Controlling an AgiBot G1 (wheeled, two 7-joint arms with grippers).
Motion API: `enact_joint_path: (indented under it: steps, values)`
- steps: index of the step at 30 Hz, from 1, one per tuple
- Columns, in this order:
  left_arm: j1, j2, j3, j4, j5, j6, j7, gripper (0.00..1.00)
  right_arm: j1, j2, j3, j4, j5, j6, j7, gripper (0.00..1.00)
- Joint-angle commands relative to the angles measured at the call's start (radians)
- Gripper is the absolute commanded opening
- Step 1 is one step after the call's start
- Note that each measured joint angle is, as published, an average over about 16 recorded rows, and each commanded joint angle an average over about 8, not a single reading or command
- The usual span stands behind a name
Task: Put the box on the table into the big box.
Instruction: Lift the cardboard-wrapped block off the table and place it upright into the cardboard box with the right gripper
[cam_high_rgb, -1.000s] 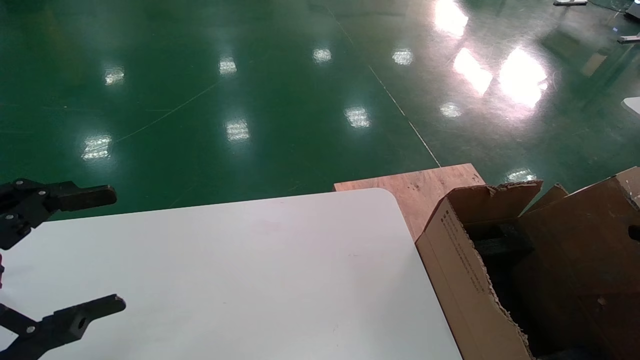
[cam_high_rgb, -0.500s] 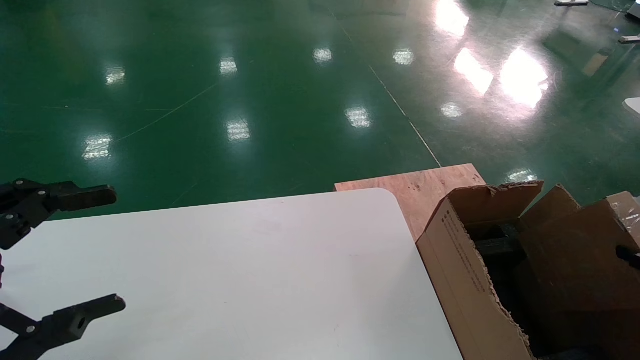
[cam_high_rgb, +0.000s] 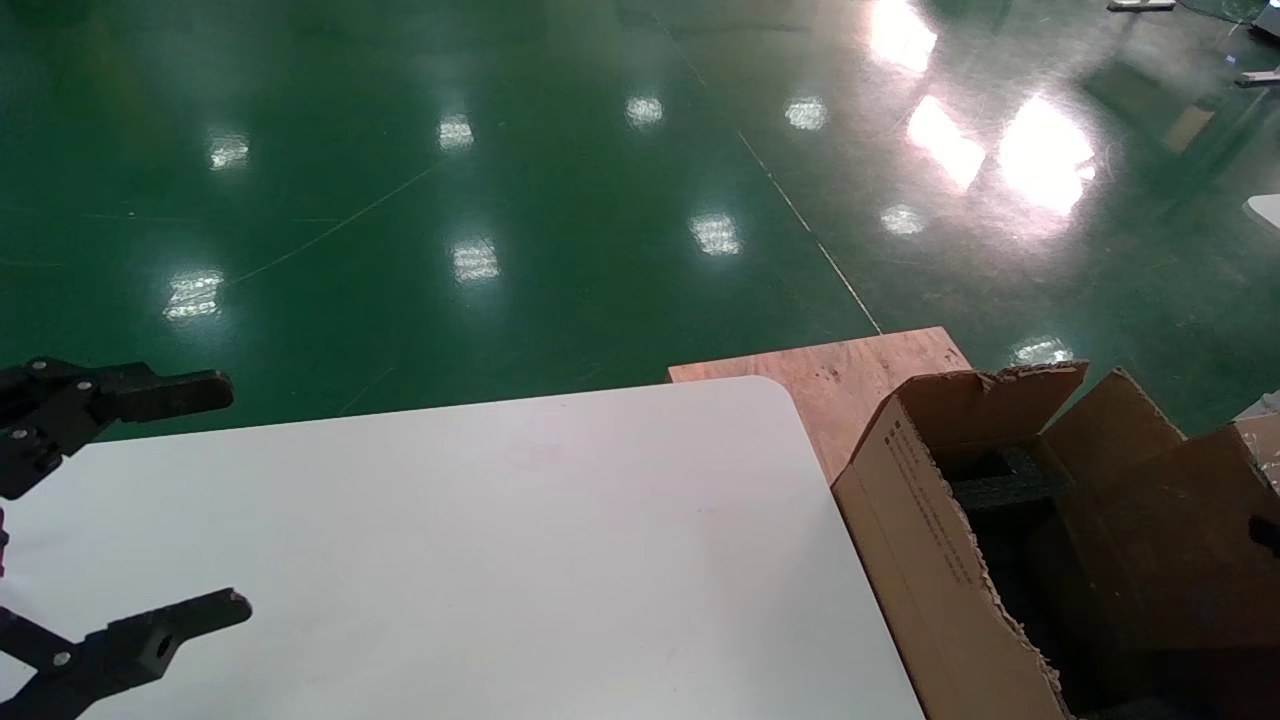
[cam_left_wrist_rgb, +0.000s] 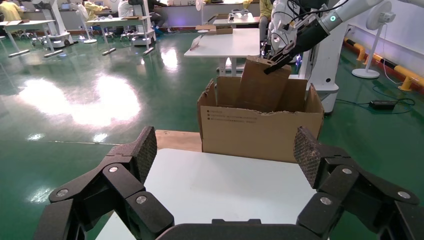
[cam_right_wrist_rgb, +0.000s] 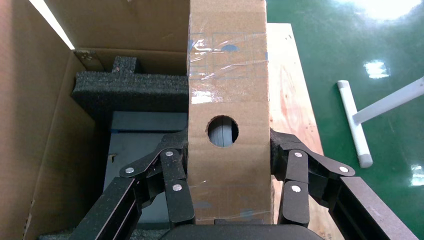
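Gripping box (cam_right_wrist_rgb: 227, 125), right gripper (cam_right_wrist_rgb: 227, 175) reaches down into big box (cam_high_rgb: 930, 540).

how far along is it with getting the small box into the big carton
Done: the box is off the table, clamped in the right gripper. In hand: it hangs partly inside the big box, above the black foam. Left: lower and release. The left gripper waits open over the table.

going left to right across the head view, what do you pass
left pincer, open over the table's left edge → the table → the wooden board behind its rounded corner → the big box → the box going down inside it, held by the right pincer
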Motion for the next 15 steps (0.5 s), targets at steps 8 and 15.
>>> enact_joint_path:
  steps: [8, 15]
  values:
    - [0.0, 0.0, 0.0, 0.0, 0.0, 0.0, 0.0, 1.0, 0.026, -0.026, -0.074, -0.056, 0.007, 0.005, -0.036, 0.0]
    - [0.0, 0.0, 0.0, 0.0, 0.0, 0.0, 0.0, 1.0, 0.063, -0.051, -0.147, -0.096, 0.027, 0.024, -0.054, 0.0]
